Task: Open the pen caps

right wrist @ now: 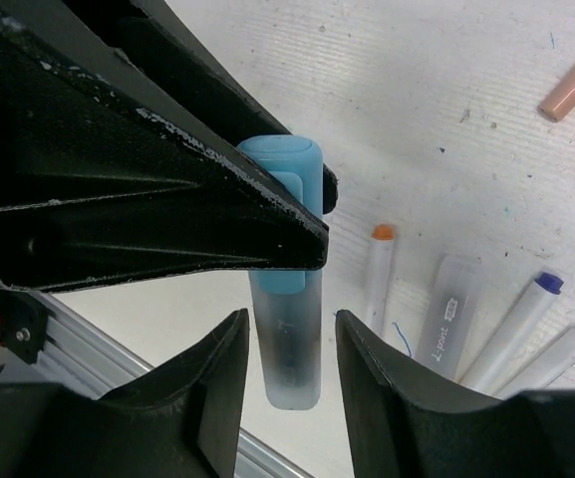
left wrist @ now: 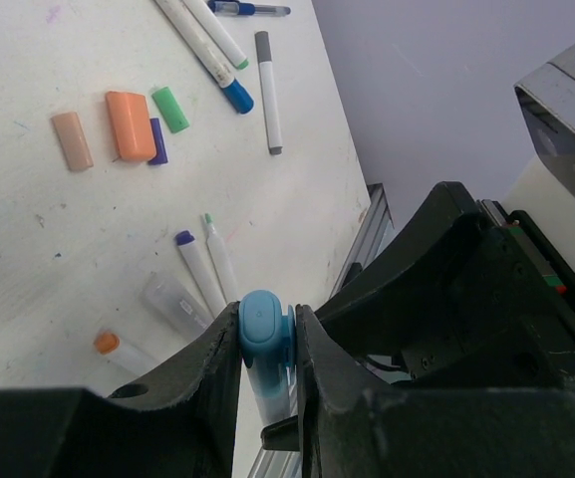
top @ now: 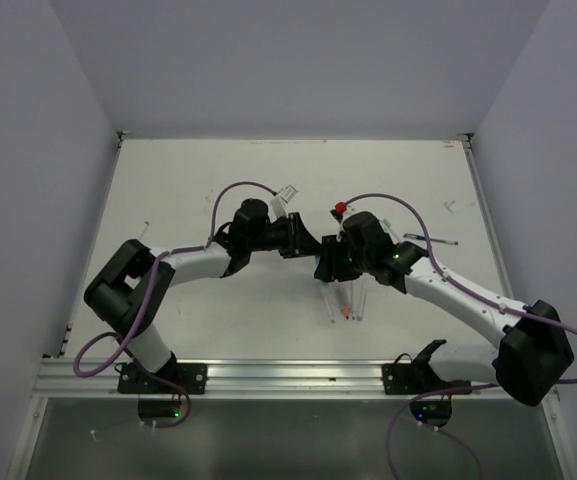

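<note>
My left gripper (left wrist: 265, 321) is shut on the light blue cap (left wrist: 262, 334) of a pen and holds it above the table. The pen's frosted barrel (right wrist: 289, 349) hangs down from the cap (right wrist: 285, 164). My right gripper (right wrist: 290, 324) is open, with one finger on each side of that barrel and a gap on both sides. In the top view the two grippers meet mid-table, left (top: 303, 243) and right (top: 326, 264). Loose caps lie on the table: orange (left wrist: 130, 125), green (left wrist: 171, 109) and dark blue (left wrist: 157, 140).
Uncapped pens (left wrist: 199, 271) and a clear barrel (left wrist: 172, 302) lie below the grippers, an orange-tipped pen (right wrist: 379, 274) among them. More pens (left wrist: 222, 70) and a tan cap (left wrist: 72, 140) lie farther off. The table's metal rail (top: 288, 375) runs along the near edge.
</note>
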Action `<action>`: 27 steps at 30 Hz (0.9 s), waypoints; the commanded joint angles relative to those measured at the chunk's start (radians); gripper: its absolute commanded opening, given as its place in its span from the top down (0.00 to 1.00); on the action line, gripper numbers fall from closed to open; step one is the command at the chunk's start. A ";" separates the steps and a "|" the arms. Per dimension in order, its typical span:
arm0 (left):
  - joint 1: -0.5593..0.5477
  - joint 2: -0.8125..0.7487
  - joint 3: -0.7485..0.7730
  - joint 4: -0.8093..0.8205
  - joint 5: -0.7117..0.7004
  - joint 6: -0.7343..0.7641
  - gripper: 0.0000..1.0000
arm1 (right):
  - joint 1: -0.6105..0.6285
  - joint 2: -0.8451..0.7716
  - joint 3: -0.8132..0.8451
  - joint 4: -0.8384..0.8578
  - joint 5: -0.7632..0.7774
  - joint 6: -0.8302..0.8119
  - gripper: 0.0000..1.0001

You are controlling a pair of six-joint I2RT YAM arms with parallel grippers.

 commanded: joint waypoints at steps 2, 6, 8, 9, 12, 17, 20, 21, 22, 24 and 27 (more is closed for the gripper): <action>0.003 -0.022 0.040 -0.003 0.012 0.017 1.00 | 0.011 0.024 0.025 0.036 0.028 -0.004 0.64; 0.005 -0.030 0.049 -0.014 0.015 0.022 1.00 | 0.029 0.041 0.022 0.037 0.058 -0.016 1.00; 0.012 -0.030 0.057 -0.035 0.006 0.037 1.00 | 0.054 0.041 0.021 0.031 0.078 -0.019 1.00; 0.025 -0.031 0.063 -0.053 0.001 0.038 1.00 | 0.066 0.038 0.021 0.014 0.116 -0.018 1.00; 0.070 -0.033 0.081 -0.092 -0.005 0.034 1.00 | 0.182 0.029 0.022 -0.050 0.313 -0.002 1.00; 0.156 -0.054 0.098 -0.155 -0.055 0.028 1.00 | 0.351 0.076 0.044 -0.176 0.642 0.041 1.00; 0.193 -0.071 0.095 -0.153 -0.049 0.031 1.00 | 0.382 0.084 0.018 -0.153 0.643 0.074 1.00; 0.204 -0.076 0.089 -0.140 -0.043 0.029 1.00 | 0.383 0.075 0.004 -0.130 0.608 0.085 1.00; 0.213 -0.082 0.065 -0.123 -0.037 0.026 1.00 | 0.380 0.050 -0.013 -0.098 0.506 0.088 1.00; 0.236 -0.106 0.046 -0.087 -0.048 0.038 1.00 | 0.367 0.032 -0.063 0.015 0.381 0.116 1.00; 0.252 -0.134 0.028 -0.083 -0.065 0.071 1.00 | 0.367 0.026 -0.102 0.121 0.229 0.155 1.00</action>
